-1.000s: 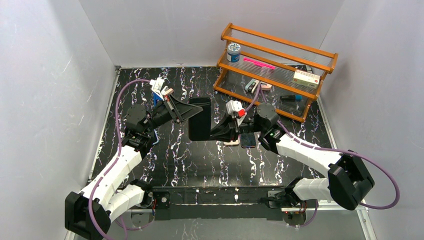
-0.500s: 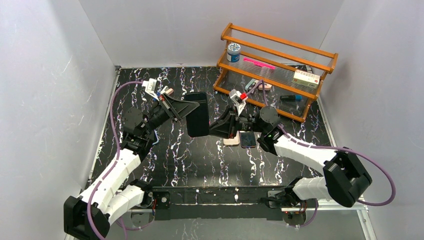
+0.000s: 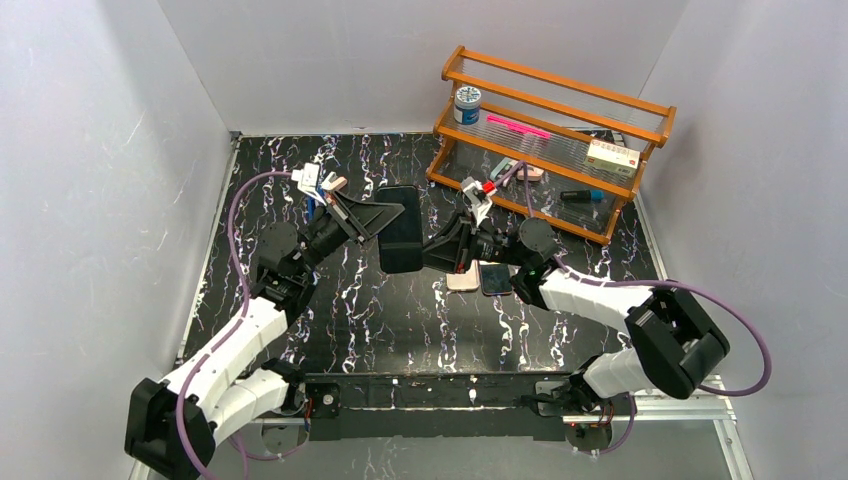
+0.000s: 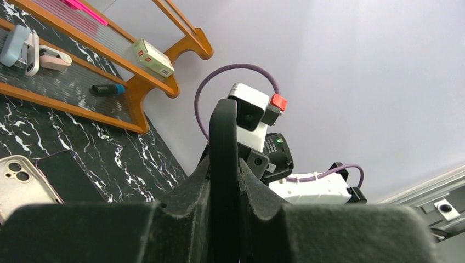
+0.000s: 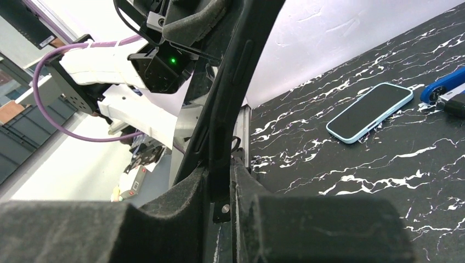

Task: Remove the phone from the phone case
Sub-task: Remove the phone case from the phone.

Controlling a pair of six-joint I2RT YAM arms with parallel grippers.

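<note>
A black phone case (image 3: 400,228), seen as one dark slab, hangs in the air over the middle of the table, tilted. I cannot tell the phone apart from the case. My left gripper (image 3: 376,217) is shut on its left edge. My right gripper (image 3: 434,251) is shut on its lower right edge. In the left wrist view the case's thin edge (image 4: 223,131) stands between the closed fingers of the left gripper (image 4: 224,167). In the right wrist view the case's edge (image 5: 233,98) is clamped in the right gripper (image 5: 221,176).
A phone in a beige case (image 3: 462,278) and a dark phone (image 3: 496,278) lie on the black marble table (image 3: 400,320) under the right arm. A light-blue phone (image 5: 370,111) lies further left. A wooden rack (image 3: 552,135) with small items stands at the back right.
Both grippers kept hold of the case. Both wrists turned and the right arm reached further in.
</note>
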